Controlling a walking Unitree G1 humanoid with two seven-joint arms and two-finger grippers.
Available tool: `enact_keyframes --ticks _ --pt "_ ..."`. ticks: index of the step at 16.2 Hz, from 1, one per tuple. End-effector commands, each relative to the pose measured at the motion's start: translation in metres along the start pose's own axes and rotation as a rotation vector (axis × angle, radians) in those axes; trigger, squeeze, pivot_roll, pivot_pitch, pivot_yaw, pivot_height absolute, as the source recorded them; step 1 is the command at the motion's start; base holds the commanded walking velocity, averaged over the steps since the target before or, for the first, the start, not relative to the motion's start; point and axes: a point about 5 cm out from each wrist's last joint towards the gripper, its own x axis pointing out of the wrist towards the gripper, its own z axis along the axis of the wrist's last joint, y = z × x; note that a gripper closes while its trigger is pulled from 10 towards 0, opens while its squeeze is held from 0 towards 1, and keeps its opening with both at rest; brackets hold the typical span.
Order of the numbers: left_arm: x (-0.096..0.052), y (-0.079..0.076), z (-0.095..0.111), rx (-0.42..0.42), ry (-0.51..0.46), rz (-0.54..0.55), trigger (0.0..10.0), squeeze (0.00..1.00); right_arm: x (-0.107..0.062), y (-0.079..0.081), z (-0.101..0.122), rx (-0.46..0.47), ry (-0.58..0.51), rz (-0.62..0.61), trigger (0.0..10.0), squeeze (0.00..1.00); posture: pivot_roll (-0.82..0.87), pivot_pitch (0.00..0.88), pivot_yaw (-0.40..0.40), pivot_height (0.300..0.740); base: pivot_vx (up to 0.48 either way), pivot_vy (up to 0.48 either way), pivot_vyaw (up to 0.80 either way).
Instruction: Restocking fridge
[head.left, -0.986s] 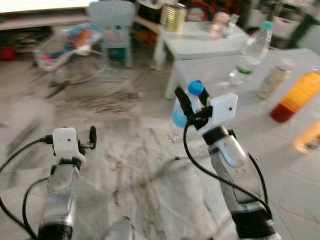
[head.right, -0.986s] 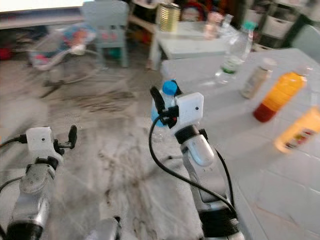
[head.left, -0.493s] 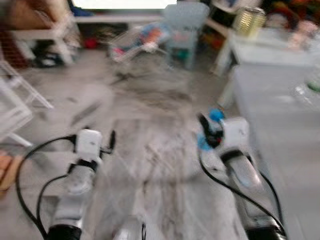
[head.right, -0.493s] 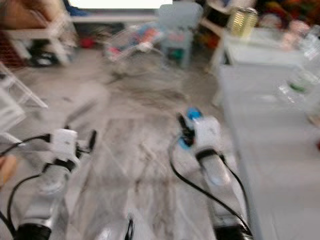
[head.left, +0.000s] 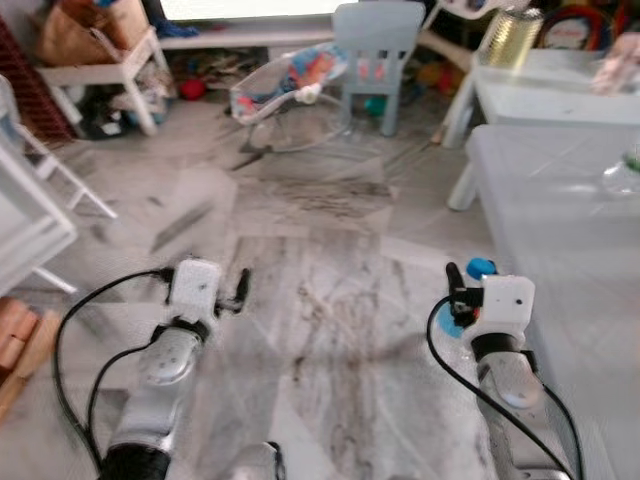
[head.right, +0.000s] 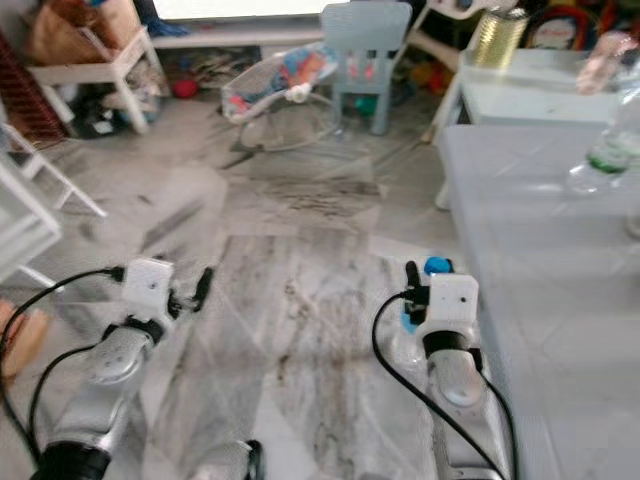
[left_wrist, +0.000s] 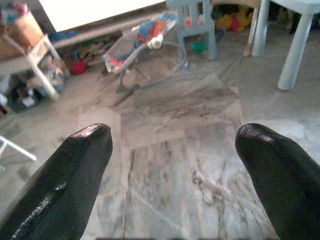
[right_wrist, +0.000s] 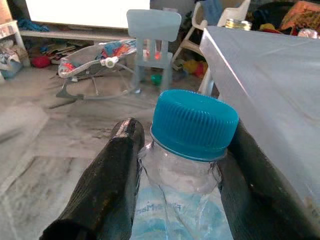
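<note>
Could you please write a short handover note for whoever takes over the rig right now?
Right pincer: shut on the water bottle just below its blue cap, carried upright over the marble floor beside the grey table.
Left pincer: open, holding nothing, out in front over the floor.
Done: one bottle picked up and in transit.
Left: no fridge can be seen from here, so find it and shelve the bottle. Another clear bottle stands on the grey table and probably needs fetching afterwards.
</note>
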Motion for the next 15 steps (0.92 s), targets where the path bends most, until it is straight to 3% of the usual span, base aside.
enact_keyframes --ticks 1,5,7,14,15 --pt "-0.005 0.004 -0.001 -0.009 -0.007 0.017 10.0 0.00 0.001 0.004 0.000 0.017 0.003 0.029 10.0 0.00 0.02 0.074 -0.016 0.740 0.000 0.000 0.00" --pt "-0.009 0.006 -0.004 -0.015 -0.016 0.038 10.0 0.00 0.011 0.014 0.005 0.065 -0.003 0.093 10.0 0.00 0.05 0.073 -0.049 0.740 0.208 0.000 0.00" --pt "0.004 0.004 0.009 -0.026 -0.063 0.047 10.0 0.00 0.024 0.031 0.020 0.042 -0.053 0.179 10.0 0.00 0.05 0.075 -0.059 0.740 0.330 0.000 0.00" --pt "0.002 0.007 0.002 -0.022 -0.047 0.055 10.0 0.00 0.023 0.030 0.017 0.023 -0.069 0.211 10.0 0.00 0.03 0.074 -0.061 0.740 0.310 0.272 0.00" --pt "0.003 0.007 0.002 -0.023 -0.048 0.060 10.0 0.00 0.024 0.028 0.015 -0.044 -0.065 0.176 10.0 0.00 0.03 0.072 -0.063 0.740 0.292 0.382 0.00"
